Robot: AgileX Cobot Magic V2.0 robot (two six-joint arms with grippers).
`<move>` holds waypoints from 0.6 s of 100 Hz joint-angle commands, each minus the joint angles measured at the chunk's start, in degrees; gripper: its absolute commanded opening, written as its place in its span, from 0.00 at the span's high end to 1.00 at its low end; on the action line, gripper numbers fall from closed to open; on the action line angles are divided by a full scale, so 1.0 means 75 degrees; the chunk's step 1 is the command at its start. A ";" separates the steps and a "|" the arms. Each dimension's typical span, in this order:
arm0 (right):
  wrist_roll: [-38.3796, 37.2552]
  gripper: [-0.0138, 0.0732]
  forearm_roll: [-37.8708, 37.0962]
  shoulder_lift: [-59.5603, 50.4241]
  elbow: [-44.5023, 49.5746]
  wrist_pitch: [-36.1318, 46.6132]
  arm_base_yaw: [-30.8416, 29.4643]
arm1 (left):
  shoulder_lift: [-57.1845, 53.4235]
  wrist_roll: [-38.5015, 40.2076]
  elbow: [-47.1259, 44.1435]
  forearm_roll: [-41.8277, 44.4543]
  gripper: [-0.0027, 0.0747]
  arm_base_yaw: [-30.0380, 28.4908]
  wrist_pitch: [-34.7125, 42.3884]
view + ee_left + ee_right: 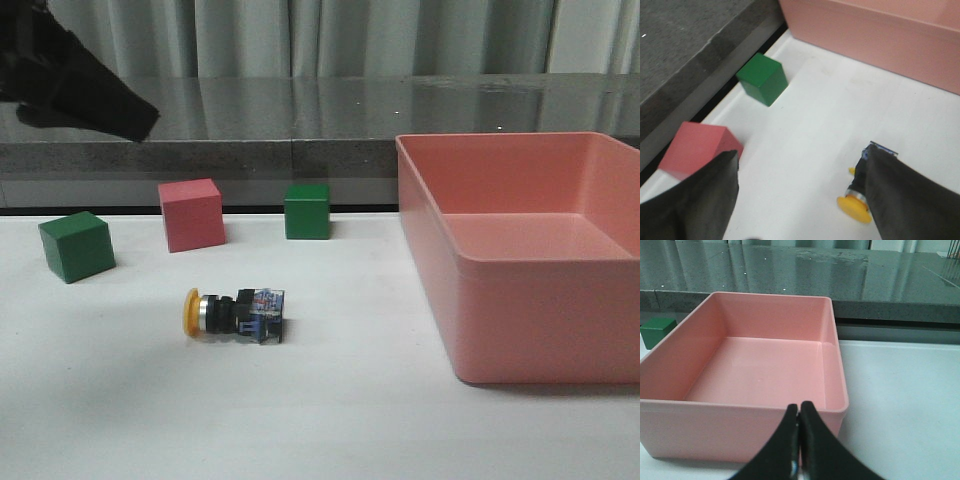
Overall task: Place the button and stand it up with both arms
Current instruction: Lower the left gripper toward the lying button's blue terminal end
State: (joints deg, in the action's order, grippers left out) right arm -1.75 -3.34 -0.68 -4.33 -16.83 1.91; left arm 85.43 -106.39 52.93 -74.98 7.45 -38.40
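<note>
Button (234, 314) lies on its side on the white table (330, 420), yellow cap to the left and long axis left-right, nearer the spread-open left gripper (800, 200) above it than the pressed-together right gripper (799, 440) by the pink bin (520, 260).

No text, label, brand or number could be read anywhere; the button (235, 314) carried some marking on its clear-blue base (too small and blurred to make out).
</note>
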 commanded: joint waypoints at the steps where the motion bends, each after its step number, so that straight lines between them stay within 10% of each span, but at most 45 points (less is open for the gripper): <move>1: -0.0003 0.91 -0.0031 -0.0145 -0.0202 0.0614 0.0001 | 0.0239 -0.1245 0.0243 -0.1363 0.30 0.0040 -0.0673; 60: -0.0003 0.91 -0.0031 -0.0145 -0.0202 0.0614 0.0001 | 0.2675 -0.3327 0.0243 -0.1590 0.30 -0.0304 -0.2341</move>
State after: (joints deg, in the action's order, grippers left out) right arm -1.75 -3.34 -0.68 -4.33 -16.83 1.91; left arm 106.72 -128.22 53.39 -83.96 5.54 -51.52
